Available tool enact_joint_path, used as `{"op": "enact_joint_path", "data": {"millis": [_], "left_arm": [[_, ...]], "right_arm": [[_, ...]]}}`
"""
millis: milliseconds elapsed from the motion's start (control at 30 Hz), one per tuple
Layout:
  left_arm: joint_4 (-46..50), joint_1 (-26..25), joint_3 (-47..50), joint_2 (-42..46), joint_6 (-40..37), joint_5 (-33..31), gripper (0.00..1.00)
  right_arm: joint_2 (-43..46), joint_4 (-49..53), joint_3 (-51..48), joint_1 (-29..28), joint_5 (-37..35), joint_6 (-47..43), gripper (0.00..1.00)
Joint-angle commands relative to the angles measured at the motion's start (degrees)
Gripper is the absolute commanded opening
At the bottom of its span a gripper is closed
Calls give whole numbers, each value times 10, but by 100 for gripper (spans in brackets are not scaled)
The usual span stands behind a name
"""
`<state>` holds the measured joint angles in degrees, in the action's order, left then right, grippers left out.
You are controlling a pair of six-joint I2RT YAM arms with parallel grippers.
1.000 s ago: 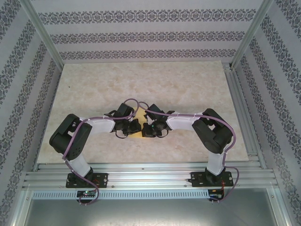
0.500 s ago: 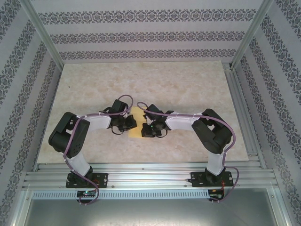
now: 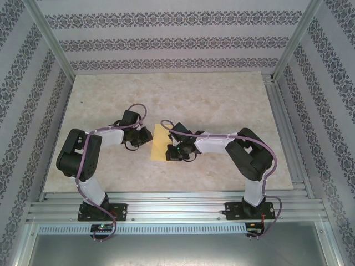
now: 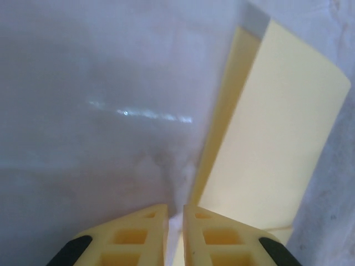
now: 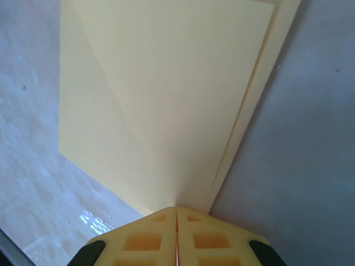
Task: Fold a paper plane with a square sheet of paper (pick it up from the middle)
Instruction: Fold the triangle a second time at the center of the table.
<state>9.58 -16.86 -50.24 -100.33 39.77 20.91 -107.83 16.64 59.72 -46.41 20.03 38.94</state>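
Mid-table | left fingers (image 4: 133, 238) withdrawn leftward, seemingly released | right fingers (image 5: 144, 241) clench paper (image 5: 166, 111)

**Far half free, middle crowded**

We find the table (image 3: 183, 94) bare across its far half and towards both sides. At the middle, the paper (image 3: 160, 141) lies between the left gripper (image 3: 148, 137), just beside it, and the right gripper (image 3: 169, 150), which is pinching its edge. Walls (image 3: 177, 41) and posts (image 3: 50, 39) close three sides.
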Motion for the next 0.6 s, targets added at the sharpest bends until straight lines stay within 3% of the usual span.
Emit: {"op": "enact_joint_path", "data": {"millis": [0, 133, 367, 567], "left_arm": [[23, 9, -23, 2, -24, -41, 21], [31, 9, -11, 32, -25, -38, 32], [37, 6, 42, 105, -20, -18, 52], [27, -9, 73, 138, -12, 14, 62]], "right_arm": [[-18, 70, -28, -10, -40, -1, 9], [24, 46, 10, -9, -38, -8, 14], [90, -3, 47, 7, -57, -19, 33], [55, 4, 73, 25, -72, -32, 32]]}}
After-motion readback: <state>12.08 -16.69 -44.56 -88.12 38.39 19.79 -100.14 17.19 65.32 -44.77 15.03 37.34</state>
